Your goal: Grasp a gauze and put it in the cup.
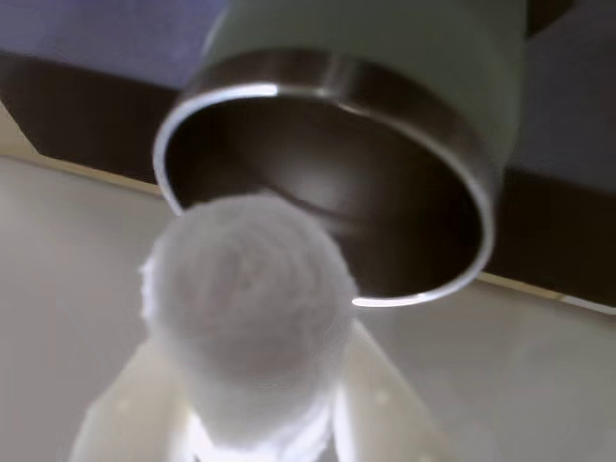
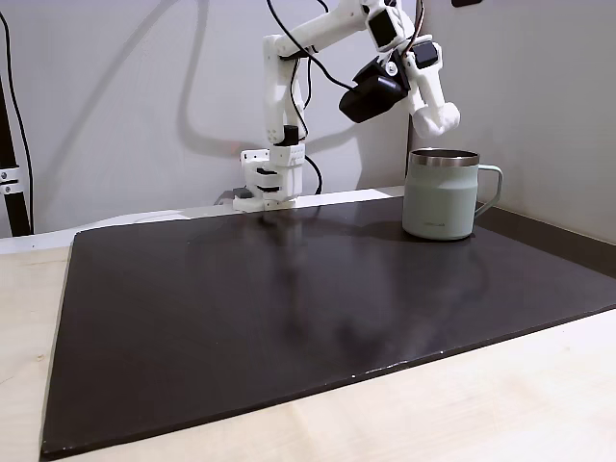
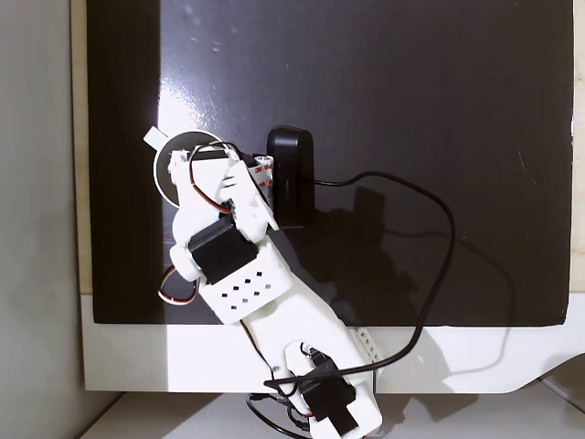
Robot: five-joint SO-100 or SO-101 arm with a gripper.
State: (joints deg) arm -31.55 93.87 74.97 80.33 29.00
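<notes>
The pale wooden table (image 2: 289,428) carries a wide black glossy mat (image 2: 289,308), laid as my working surface. My white jointed arm (image 2: 289,87) is bolted at the table's far edge in a fixed view and reaches out high over the mat, so that what I carry clears the rim of the target.

That target is the pale sage-green cylindrical cup (image 2: 440,195) with a bare steel rim and a squared loop handle. It stands upright on the mat with its mouth open upward to receive a drop. In the wrist view its dark steel interior (image 1: 385,192) gapes just ahead of me.

My gripper (image 2: 438,117) hangs just above the cup's rim, tilted downward toward the opening. Its two white plastic fingers (image 1: 380,404) are closed around the small white fluffy roll of gauze (image 1: 248,318), pinching it low on its body so the soft end sticks out toward the cup. The gauze is aloft in my grip, overlapping the near rim in the wrist view; I judge a little more reach is needed before letting go.
</notes>
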